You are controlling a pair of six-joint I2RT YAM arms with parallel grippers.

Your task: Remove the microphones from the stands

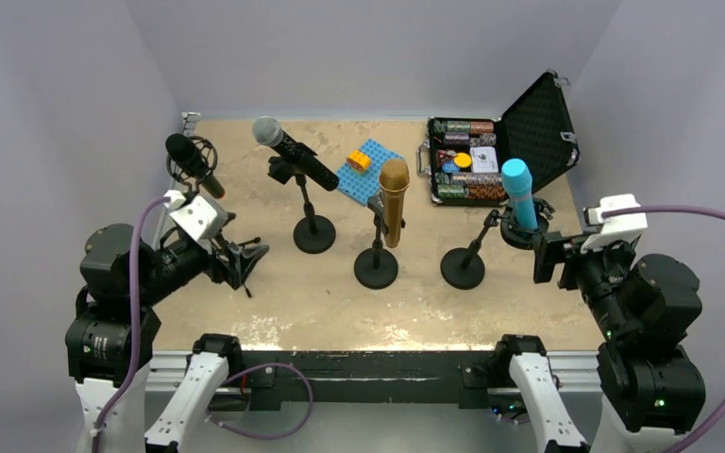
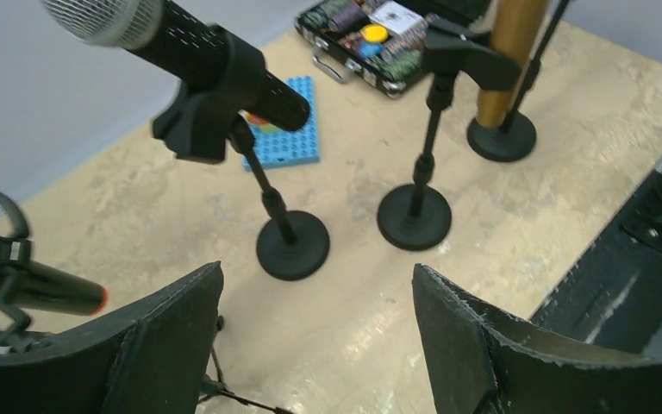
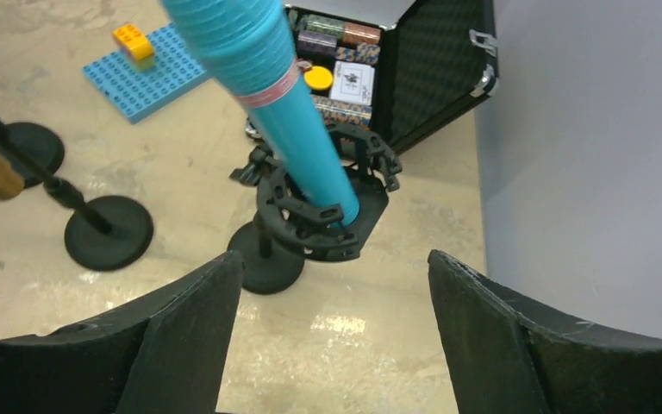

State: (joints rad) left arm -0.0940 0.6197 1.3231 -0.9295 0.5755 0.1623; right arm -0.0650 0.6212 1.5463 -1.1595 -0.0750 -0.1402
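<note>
Beige mottled desk (image 1: 274,307) holds several stands. At its right edge the turquoise ribbed microphone (image 3: 286,112) sits in a black ring-shaped shock mount (image 3: 310,226), its long axis near upright. The right pincer (image 3: 332,289), spread wide and empty, faces it from just beside. The left pincer (image 1: 243,257), likewise open and empty, is well apart from it.

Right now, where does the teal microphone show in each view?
Top external: the teal microphone stands right of centre, in front of the open case.
Left wrist: not in it.
Right wrist: upper centre, slanting down to the right.
Shared landmark: the blue brick plate shows in all three.
</note>
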